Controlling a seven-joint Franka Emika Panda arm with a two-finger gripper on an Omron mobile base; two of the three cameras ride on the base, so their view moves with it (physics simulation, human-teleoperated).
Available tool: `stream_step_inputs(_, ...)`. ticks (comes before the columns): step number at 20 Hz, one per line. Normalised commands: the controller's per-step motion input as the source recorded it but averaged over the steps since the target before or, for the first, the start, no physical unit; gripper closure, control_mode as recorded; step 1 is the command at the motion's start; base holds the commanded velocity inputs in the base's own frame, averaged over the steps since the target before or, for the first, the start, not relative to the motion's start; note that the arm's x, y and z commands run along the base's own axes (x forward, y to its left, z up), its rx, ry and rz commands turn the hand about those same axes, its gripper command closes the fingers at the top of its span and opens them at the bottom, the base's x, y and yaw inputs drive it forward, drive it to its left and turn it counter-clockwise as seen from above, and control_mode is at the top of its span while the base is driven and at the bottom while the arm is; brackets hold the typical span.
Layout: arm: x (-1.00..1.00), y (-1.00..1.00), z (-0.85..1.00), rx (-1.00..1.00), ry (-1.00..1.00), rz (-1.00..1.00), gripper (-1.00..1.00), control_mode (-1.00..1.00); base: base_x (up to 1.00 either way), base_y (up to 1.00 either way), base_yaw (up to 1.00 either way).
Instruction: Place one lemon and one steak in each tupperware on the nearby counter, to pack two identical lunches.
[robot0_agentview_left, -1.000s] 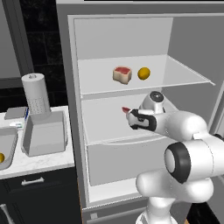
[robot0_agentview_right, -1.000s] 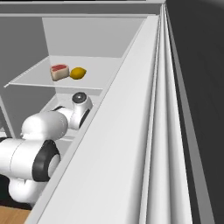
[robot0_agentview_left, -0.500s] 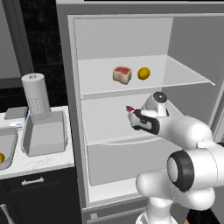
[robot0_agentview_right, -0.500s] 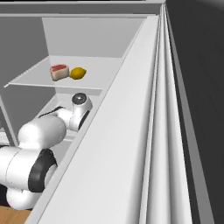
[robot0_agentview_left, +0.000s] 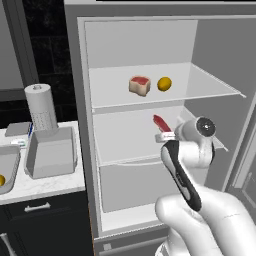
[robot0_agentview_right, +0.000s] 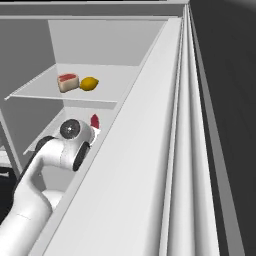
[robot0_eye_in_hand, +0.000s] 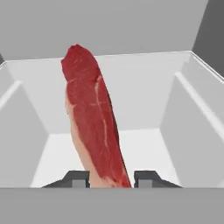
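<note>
Hand view is showing the gripper (robot0_eye_in_hand: 111, 178) pinching the dark-red steak strip (robot0_eye_in_hand: 92, 122) at centre frame. Left base view is showing a tub (robot0_agentview_left: 51, 159) at left, contents hidden, and another tub (robot0_agentview_left: 6, 172) holding a lemon (robot0_agentview_left: 1, 180); the steak chunk (robot0_agentview_left: 140, 85) and second lemon (robot0_agentview_left: 164, 84) are sitting at upper centre.

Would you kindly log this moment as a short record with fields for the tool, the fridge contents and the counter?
tool: tool shut on the steak strip, inside the fridge at the middle shelf
held item: strip stands up from the fingers
upper shelf: steak chunk beside a lemon
counter: tupperware on the counter, a lemon in a second tub at the left edge
</note>
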Motion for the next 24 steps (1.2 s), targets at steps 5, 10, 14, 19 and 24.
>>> stream_step_inputs(5,-1.00,0.00,1.00,0.00,0.06,0.00,1.00,-1.00,0.00,0.00,0.00)
stream_step_inputs(10,-1.00,0.00,1.00,0.00,0.29,0.01,1.00,-1.00,0.00,0.00,0.00)
stream_step_inputs(14,-0.98,0.00,0.48,-0.09,0.36,0.10,1.00,-1.00,0.00,0.00,0.00)
stream_step_inputs(19,0.00,0.00,0.00,0.00,0.00,0.00,1.00,1.00,-1.00,0.37,0.18)
stream_step_inputs(24,0.00,0.00,0.00,0.00,0.00,0.00,1.00,1.00,-0.54,1.00,0.21)
